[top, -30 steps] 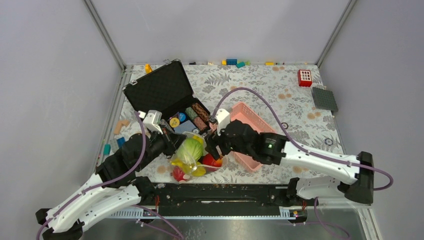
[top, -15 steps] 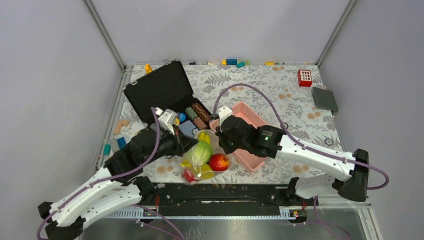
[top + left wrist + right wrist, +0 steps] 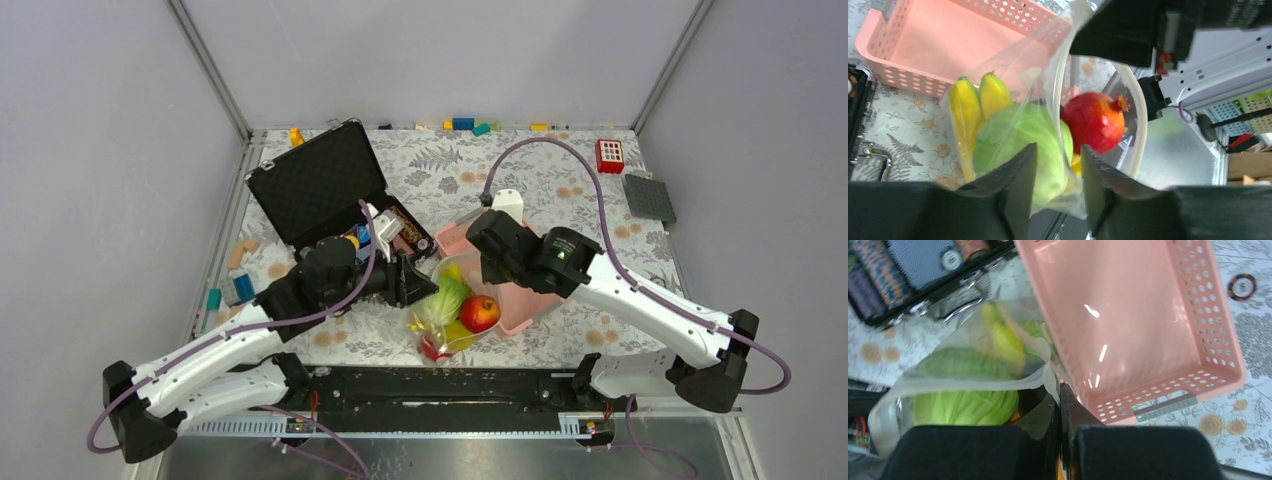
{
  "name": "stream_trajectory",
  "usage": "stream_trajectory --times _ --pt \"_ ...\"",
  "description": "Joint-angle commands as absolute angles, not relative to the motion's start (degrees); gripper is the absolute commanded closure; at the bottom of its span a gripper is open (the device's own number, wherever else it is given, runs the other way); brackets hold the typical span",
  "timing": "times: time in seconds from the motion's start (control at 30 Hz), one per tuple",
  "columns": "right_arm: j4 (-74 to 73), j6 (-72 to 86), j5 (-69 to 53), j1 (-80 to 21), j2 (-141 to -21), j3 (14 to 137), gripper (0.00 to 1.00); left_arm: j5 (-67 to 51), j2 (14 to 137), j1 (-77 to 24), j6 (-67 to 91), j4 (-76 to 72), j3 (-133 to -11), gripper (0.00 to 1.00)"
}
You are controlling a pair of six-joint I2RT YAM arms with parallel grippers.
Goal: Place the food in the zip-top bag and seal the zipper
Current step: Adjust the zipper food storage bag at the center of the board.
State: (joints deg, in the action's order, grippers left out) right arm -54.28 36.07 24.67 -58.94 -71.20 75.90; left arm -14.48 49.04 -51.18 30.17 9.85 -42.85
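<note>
holds the zip-top bag (image 3: 437,318) at the near middle of the table (image 3: 560,170), between the two arms, just near of the open black case (image 3: 318,185) and up against the near left wall of the pink basket (image 3: 1128,315). cannot tell whether resting on the flowered cloth or hanging just clear of it.

pinches the bag's mouth edge with the right gripper (image 3: 1060,390) at the far right side of the bag, jaws clenched flat together on the clear film, right at the zipper (image 3: 948,386). in the right wrist view, pale whitish strip curving away leftward from the fingertips, over the top of the cabbage (image 3: 963,407); mouth gaping in a loop, not pressed closed.

reaches in from the left with the left gripper (image 3: 1058,151), jaws released and standing a little apart, with the bulging side of the bag in the gap between them. cannot tell whether touching the film with either of the fingers (image 3: 1015,190).

inside the bag, seen through the film: pale green cabbage at the left, two yellow bananas (image 3: 980,95) toward the far end beside it, a round red fruit (image 3: 1095,122) with a small crown at the right, close against the cabbage, and something small and red (image 3: 432,348) at the near bottom.

poker chips (image 3: 953,259) in rows inside the case, just far and left of the bag.
</note>
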Motion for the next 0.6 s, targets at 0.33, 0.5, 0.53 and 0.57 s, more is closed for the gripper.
stream_trajectory --times 0.33,0.5,0.53,0.57 --pt "-61.68 39.92 29.07 -43.35 -84.78 87.85 1.00 -20.93 31.37 -52.20 30.87 2.47 -32.62 0.01" --pt "-62.29 37.86 22.54 -40.19 -87.81 87.81 1.00 -10.29 34.90 -57.45 28.79 0.26 -31.09 0.01" --pt "-62.04 37.70 21.40 -39.55 -87.80 87.20 1.00 -7.40 36.29 -59.30 27.60 -0.88 -31.53 0.01" --pt "-61.68 37.44 20.41 -39.02 -87.77 86.66 1.00 -4.04 37.99 -61.28 25.60 -1.55 -32.02 0.01"
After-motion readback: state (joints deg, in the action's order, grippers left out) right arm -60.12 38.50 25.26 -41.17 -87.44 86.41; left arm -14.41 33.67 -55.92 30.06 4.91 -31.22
